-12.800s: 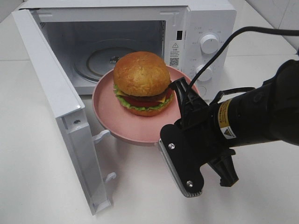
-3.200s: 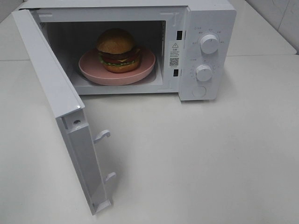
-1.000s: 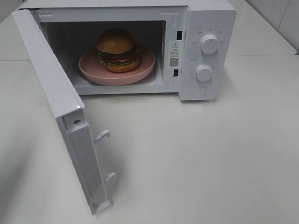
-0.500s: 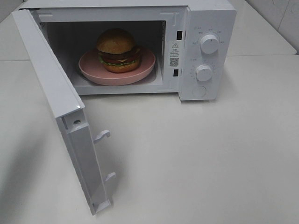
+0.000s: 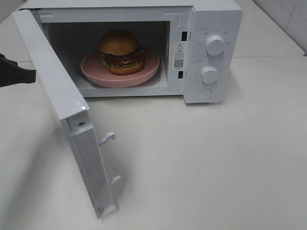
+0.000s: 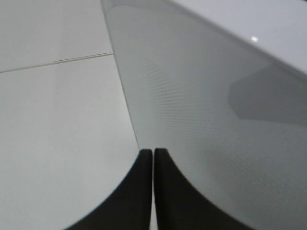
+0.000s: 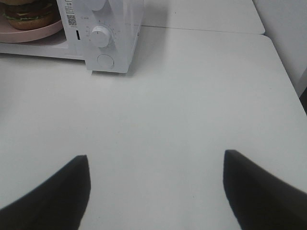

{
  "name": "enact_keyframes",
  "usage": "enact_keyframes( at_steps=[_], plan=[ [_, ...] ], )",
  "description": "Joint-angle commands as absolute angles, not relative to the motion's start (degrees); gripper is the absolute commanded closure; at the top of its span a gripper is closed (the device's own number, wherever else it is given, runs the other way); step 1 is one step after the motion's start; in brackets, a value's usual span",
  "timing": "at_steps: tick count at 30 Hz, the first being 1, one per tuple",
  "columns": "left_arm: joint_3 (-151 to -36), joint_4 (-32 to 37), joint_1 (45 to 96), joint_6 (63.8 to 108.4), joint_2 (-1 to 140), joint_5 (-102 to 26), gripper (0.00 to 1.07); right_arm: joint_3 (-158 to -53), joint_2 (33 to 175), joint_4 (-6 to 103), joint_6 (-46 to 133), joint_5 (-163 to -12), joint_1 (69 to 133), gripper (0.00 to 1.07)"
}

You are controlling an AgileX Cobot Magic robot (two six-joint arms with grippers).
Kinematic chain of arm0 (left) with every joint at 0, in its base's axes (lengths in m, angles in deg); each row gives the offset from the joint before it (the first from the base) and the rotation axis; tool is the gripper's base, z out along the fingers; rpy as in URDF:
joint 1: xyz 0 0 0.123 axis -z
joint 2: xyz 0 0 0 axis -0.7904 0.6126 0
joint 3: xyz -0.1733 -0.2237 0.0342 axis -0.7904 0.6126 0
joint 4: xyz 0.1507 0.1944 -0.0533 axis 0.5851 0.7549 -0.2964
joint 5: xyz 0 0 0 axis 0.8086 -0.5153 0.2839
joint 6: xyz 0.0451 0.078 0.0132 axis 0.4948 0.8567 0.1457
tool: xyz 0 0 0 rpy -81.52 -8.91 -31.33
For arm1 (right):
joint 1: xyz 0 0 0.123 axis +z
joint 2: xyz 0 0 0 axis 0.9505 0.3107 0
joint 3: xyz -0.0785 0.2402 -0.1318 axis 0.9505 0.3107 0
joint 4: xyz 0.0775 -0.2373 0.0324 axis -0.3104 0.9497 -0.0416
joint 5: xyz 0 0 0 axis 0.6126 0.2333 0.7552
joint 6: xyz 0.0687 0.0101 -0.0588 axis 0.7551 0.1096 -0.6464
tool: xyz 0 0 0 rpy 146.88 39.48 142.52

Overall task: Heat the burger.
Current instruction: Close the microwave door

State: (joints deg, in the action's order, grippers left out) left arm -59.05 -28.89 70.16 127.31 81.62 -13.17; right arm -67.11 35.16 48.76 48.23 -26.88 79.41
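The burger (image 5: 121, 51) sits on a round pink plate (image 5: 93, 72) inside the white microwave (image 5: 216, 19), whose door (image 5: 57, 86) stands open to the left. My left gripper (image 5: 31, 75) reaches in from the left edge, its tip against the door's outer face. In the left wrist view its fingers (image 6: 144, 191) are pressed together, so the left gripper (image 6: 153, 155) is shut and empty at the door panel (image 6: 216, 120). My right gripper (image 7: 156, 191) hangs open over bare table to the right of the microwave (image 7: 115, 43), with the burger (image 7: 29, 14) far off.
Two white knobs (image 5: 215, 44) and a round button (image 5: 205, 94) are on the microwave's front panel. Two latch hooks (image 5: 108, 138) stick out of the door's edge. The white table (image 5: 216, 167) spreads in front and to the right.
My left gripper has come into view from the left and reached the door's outer face. The door has swung slightly toward the microwave. The burger and plate have not moved.
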Motion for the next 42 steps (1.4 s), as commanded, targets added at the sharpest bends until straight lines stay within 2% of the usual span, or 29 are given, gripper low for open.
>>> enact_keyframes(
  at_steps=[1, 10, 35, 42],
  plan=[
    [-62.38, -29.23, 70.56, 125.82, 84.31, -13.46, 1.07, -67.00, 33.38, 49.10, 48.23, -27.40, 79.35, 0.37],
    [-69.94, -26.65, 74.45, 126.10, 91.70, -13.06, 1.07, -67.00, 33.38, 49.10, 48.23, -27.40, 79.35, 0.37],
    [-88.22, -26.65, 81.90, 126.16, 106.71, -13.06, 1.07, -67.00, 33.38, 49.10, 48.23, -27.40, 79.35, 0.37],
    [-97.73, -26.65, 85.63, 126.16, 112.90, -13.00, 1.07, -67.00, 33.38, 49.10, 48.23, -27.40, 79.35, 0.37]
  ],
)
